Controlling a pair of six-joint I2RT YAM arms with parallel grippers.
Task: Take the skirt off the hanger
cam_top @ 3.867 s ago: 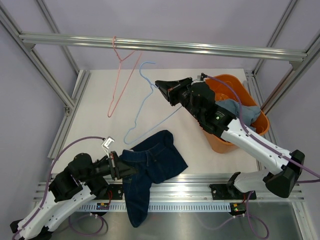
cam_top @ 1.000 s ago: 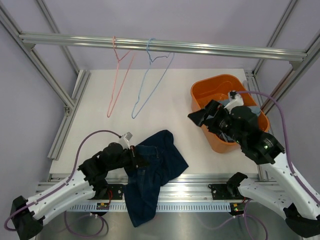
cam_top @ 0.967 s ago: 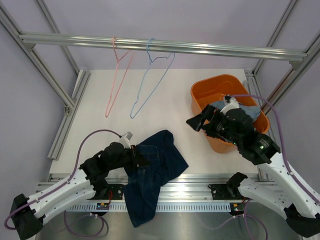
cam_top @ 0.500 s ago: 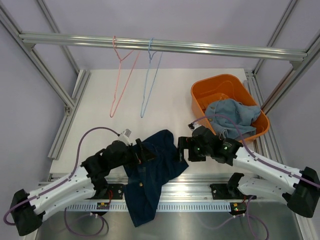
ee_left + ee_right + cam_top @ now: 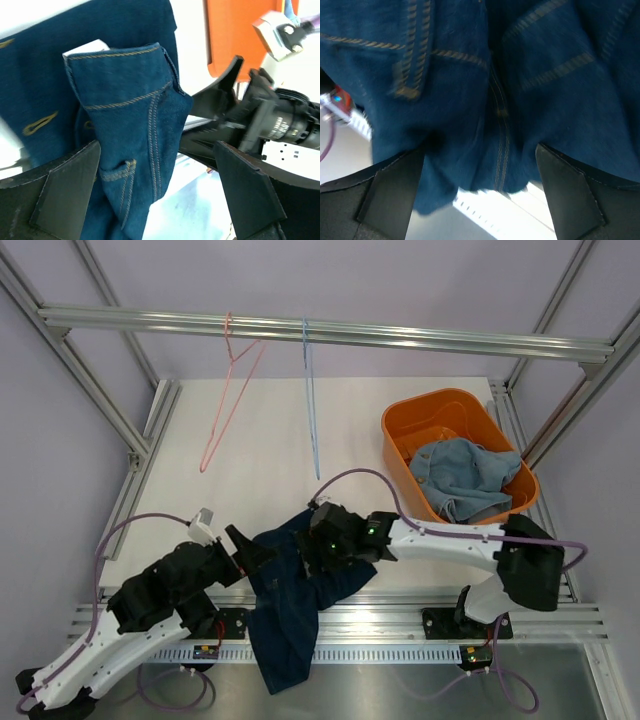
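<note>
Left wrist: folded, gold-stitched denim skirt [image 5: 135,115]

skirt [image 5: 290,612] matt dark denim, tan stitching; basket [image 5: 425,425] smooth glossy orange plastic

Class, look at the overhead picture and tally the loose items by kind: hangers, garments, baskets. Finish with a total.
Hangers: 2, pink hanger, blue hanger
Garments: 2, dark skirt, light blue garment
Baskets: 1, orange basket
Total: 5

We could read no text, brand, number or sign in any view; a white label [image 5: 285,151] in the left wrist view carried marks too small to read.
</note>
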